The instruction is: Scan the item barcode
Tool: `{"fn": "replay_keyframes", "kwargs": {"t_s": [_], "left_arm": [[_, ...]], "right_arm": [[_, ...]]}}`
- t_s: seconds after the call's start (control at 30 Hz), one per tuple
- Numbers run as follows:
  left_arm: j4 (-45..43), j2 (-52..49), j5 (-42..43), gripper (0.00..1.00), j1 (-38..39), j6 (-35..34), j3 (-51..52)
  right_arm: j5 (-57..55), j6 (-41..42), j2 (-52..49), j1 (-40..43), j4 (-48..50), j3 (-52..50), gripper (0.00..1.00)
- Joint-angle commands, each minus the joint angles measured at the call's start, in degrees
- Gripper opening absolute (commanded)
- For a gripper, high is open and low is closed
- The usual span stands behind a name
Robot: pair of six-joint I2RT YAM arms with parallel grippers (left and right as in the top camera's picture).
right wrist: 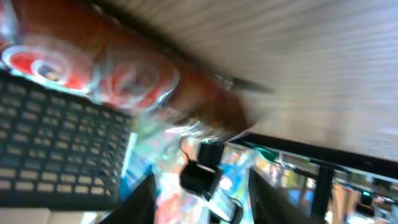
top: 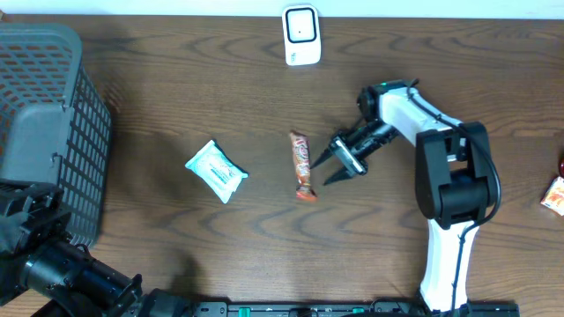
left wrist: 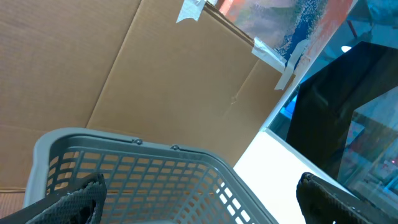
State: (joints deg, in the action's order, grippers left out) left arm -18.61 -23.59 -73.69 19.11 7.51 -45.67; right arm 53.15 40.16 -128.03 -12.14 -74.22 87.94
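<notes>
Tabletop (top: 176, 88) of dark wood grain, widest thing here. Carries a white scanner (top: 300, 35) at its far edge, taken as the marker for all else.

Next in size, a grey mesh basket (top: 44, 106), well to the left of the scanner and nearer the robot.

Then the right arm (top: 449, 176), white and black, standing right of the scanner and reaching back toward the line below it. Ends in the right tool (top: 321, 174), spread apart and gripping nothing, with its tips just beside the snack bar (top: 301, 165).

Left arm (top: 53, 264), black, far left of the scanner at the near edge, beside the basket. Left tool (left wrist: 199, 190), seen from its own wrist camera, spread wide and holding nothing, with the basket rim beyond.

Snack bar in an orange-red wrapper, flat on the tabletop, straight toward the robot from the scanner and well apart from it. Shows in the right wrist view only as a red blur against the wood.

Teal-and-white packet (top: 216, 170), flat on the wood, left of the bar and about as far from the scanner.

Smallest, a red packet (top: 555, 195), far right of the scanner, cut by the frame edge.
</notes>
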Motion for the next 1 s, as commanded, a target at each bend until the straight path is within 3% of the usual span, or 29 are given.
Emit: {"fn": "replay_keyframes", "kwargs": {"t_s": [0.0,0.2,0.27,0.33,0.37,0.4,0.73,0.93,0.97], "left_arm": [[-0.3,0.4,-0.5,0.98,-0.3,0.3,-0.4],[-0.3,0.4,-0.5,0.98,-0.3,0.3,-0.4],[-0.3,0.4,-0.5,0.98,-0.3,0.3,-0.4],[-0.3,0.4,-0.5,0.98,-0.3,0.3,-0.4],[-0.3,0.4,-0.5,0.98,-0.3,0.3,-0.4],[-0.3,0.4,-0.5,0.98,-0.3,0.3,-0.4],[-0.3,0.4,-0.5,0.98,-0.3,0.3,-0.4],[-0.3,0.4,-0.5,0.98,-0.3,0.3,-0.4],[-0.3,0.4,-0.5,0.98,-0.3,0.3,-0.4]], "right_arm": [[-3.6,3.5,0.4,1.9,-0.1,-0.4,0.57],[-6.9,2.0,0.4,3.8,1.5,-0.3,0.57],[-8.8,-0.4,0.4,3.6,3.2,-0.2,0.62],[-8.5,-3.9,0.4,3.1,6.5,-0.2,0.73],[-7.8,-7.0,0.4,2.7,9.7,-0.2,0.92],[-7.6,-10.2,0.4,2.3,13.6,-0.2,0.99],[-5.1,-9.5,-0.1,-4.9,27.3,-0.3,0.99],[-9.7,-8.3,-4.0,-8.7,28.1,-0.3,0.99],[-10.2,-8.3,-5.2,-8.9,28.2,-0.3,0.85]]}}
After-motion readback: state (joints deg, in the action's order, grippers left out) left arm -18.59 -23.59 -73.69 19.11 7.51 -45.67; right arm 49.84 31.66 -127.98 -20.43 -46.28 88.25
